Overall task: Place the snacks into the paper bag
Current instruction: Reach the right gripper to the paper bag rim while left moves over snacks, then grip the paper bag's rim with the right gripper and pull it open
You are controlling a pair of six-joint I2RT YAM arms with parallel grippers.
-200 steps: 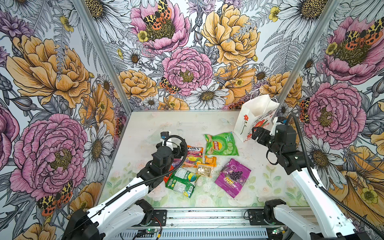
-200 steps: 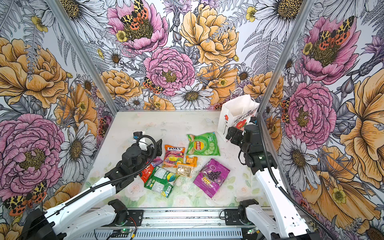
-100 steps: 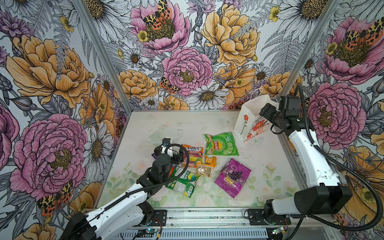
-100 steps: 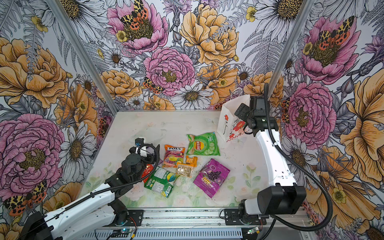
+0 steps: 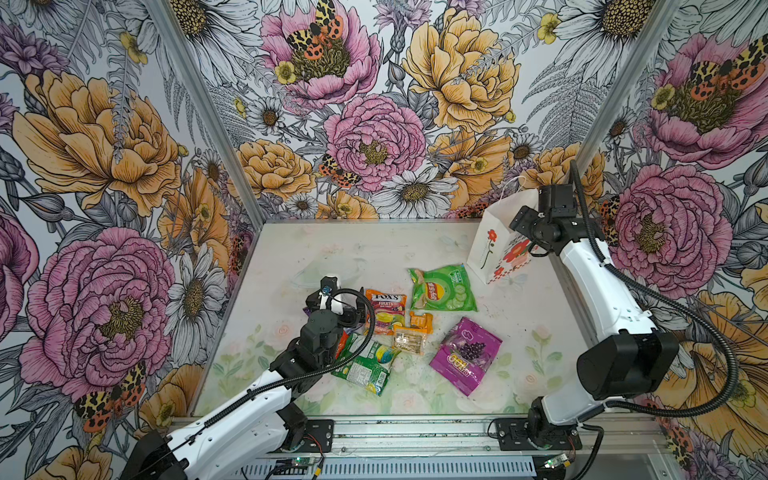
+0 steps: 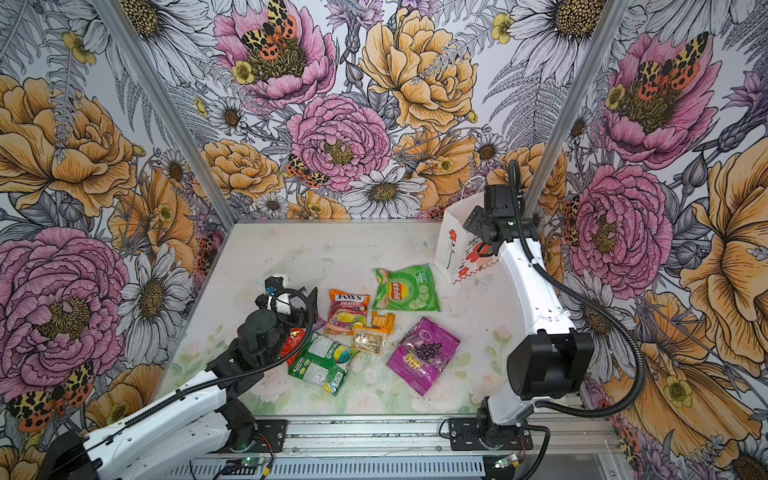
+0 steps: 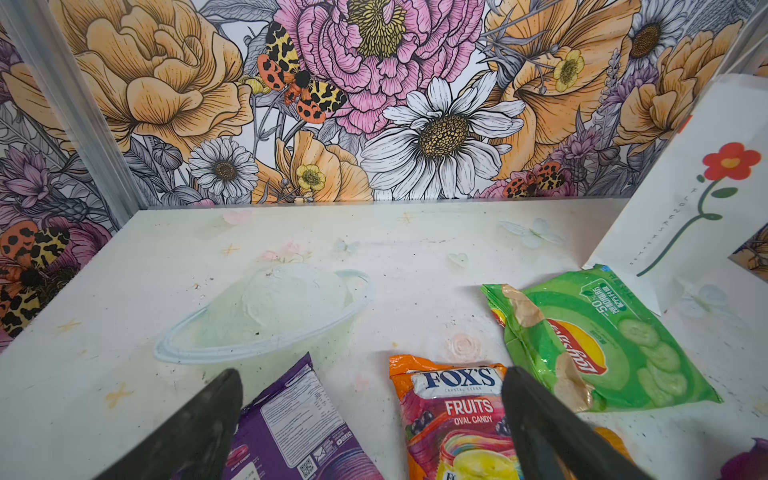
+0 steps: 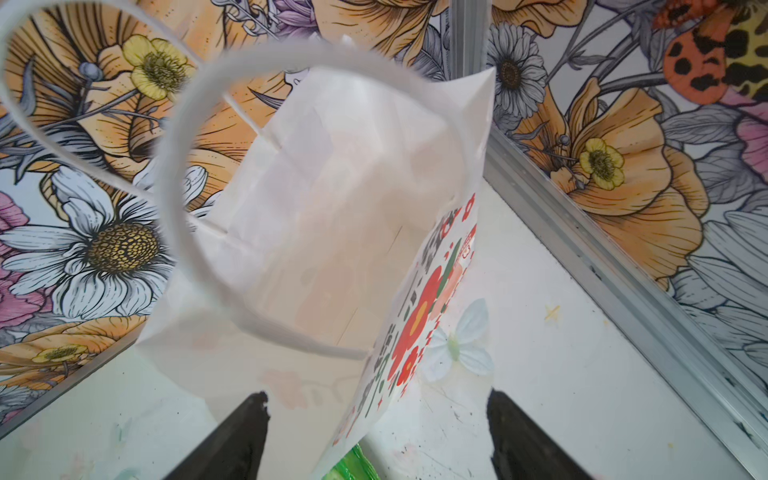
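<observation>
The white paper bag stands tilted in the back right corner. My right gripper hangs open at the bag's mouth, its jaws straddling the red-printed side wall without pinching it. The snacks lie mid-table: green chips bag, orange Fox's candy, purple packet, green packet, two small orange-yellow packets, and a red one. My left gripper is open well above another purple packet and the Fox's candy.
Flowered walls close in the table on three sides, with metal corner posts close behind the bag. A metal rail runs along the front edge. The right arm's cable loops out along the right wall.
My right arm has swung up and back, from beside the bag to over its mouth, and its jaws have narrowed a little. My left gripper has stayed at about the same height above the snack pile.
</observation>
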